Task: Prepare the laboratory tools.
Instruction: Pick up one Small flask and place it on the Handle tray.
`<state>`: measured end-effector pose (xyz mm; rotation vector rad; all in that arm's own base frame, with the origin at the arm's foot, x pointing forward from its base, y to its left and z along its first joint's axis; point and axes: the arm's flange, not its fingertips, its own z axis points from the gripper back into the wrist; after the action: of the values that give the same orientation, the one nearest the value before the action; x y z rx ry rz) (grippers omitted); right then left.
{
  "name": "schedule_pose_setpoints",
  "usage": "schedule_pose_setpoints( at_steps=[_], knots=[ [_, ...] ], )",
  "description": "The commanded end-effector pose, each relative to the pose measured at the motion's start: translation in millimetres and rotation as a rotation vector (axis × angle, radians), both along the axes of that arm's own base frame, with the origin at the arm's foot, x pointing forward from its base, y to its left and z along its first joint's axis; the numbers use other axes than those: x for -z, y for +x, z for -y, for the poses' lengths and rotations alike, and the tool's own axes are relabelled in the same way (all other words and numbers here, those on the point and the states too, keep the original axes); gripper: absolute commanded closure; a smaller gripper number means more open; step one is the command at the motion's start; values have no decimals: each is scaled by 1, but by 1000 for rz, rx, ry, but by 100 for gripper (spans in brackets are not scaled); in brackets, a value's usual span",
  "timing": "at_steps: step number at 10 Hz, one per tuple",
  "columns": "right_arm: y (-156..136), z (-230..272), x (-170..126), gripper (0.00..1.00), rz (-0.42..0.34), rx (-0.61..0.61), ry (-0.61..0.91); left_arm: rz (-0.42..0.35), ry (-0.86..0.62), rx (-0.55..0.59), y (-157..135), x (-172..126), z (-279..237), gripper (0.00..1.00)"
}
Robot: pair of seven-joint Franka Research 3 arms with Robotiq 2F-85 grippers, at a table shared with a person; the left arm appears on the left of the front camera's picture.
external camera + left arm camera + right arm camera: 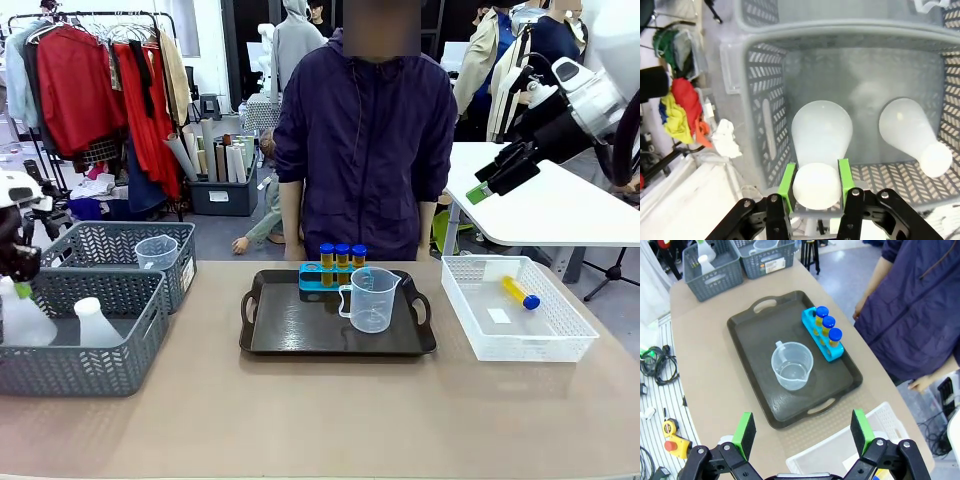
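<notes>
In the left wrist view my left gripper (816, 172) is shut on the neck of a translucent white conical flask (821, 132), one green pad on each side. That flask (22, 320) is at the left end of the near grey basket (100, 375). A second flask (910, 132) stands beside it. My right gripper (500, 178) hangs open high at the right, empty, above the table's right end. On the black tray (290, 330) stand a clear handled beaker (370, 300) and three blue-capped yellow tubes (342, 257) in a blue rack. A further tube (520, 292) lies in the white mesh basket (560, 340).
A second grey basket (110, 245) behind the first holds another clear beaker (157, 252). A person in a dark jacket (365, 140) stands at the far edge behind the tray. Bare tabletop runs along the front edge.
</notes>
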<state>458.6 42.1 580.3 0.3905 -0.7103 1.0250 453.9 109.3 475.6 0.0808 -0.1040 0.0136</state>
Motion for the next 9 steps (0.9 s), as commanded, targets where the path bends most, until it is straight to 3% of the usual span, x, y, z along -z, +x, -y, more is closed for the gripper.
schedule_pose_setpoints(
  at_steps=[1,5,6,9],
  knots=[
    [0,-1,-1,0,5,-7,16,-29,-21,-38,7,-45,-7,100],
    [0,-1,-1,0,5,-7,16,-31,-7,49,4,-132,12,100],
    [0,-1,-1,0,5,-7,16,-1,-17,81,1,-152,16,100],
    [0,-1,-1,0,5,-7,16,27,-27,131,9,-187,24,100]
  ],
)
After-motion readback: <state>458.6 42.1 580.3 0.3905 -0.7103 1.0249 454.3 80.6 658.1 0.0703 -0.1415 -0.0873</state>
